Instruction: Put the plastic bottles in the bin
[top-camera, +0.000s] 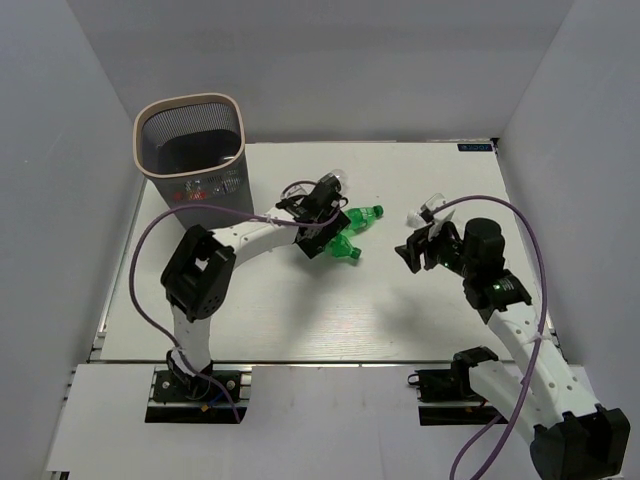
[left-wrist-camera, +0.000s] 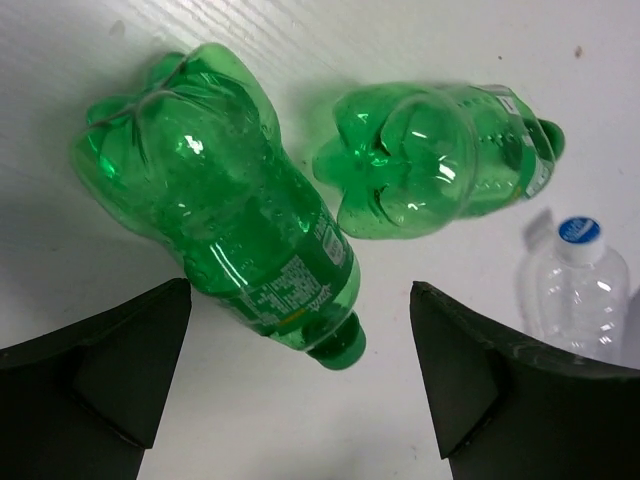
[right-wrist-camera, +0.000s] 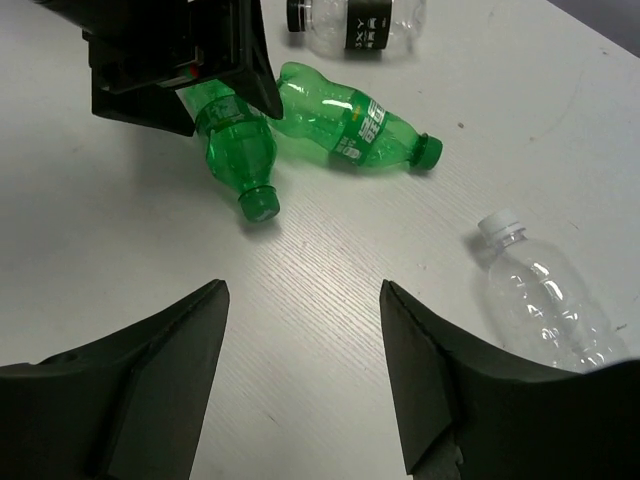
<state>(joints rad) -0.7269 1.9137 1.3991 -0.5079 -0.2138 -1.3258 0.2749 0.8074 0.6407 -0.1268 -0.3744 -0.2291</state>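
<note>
Little of the job looked settled: four bottles lay out on the table (top-camera: 300, 320), well apart from the bin (top-camera: 188, 99), which stood at the far left corner. Through its mesh some reddish and pale shapes showed near the bottom, probably bottles already inside, though they could not be counted. The left gripper (left-wrist-camera: 300, 300) hung low over the first green bottle (left-wrist-camera: 225, 225), its jaws spread wide to either side of the capped end and holding nothing; this looked like the start of a pick, with no grasp made yet. The second green bottle (left-wrist-camera: 440, 160) lay just beside the first, their bases close together. The right gripper (right-wrist-camera: 300, 300) was only partly open and empty, poised above bare table, with the white-capped clear bottle (right-wrist-camera: 545, 300) near its right finger. The black-labelled clear bottle (right-wrist-camera: 360, 22) sat beyond the green pair. By this showing all four had yet to be lifted and carried to the bin
</note>
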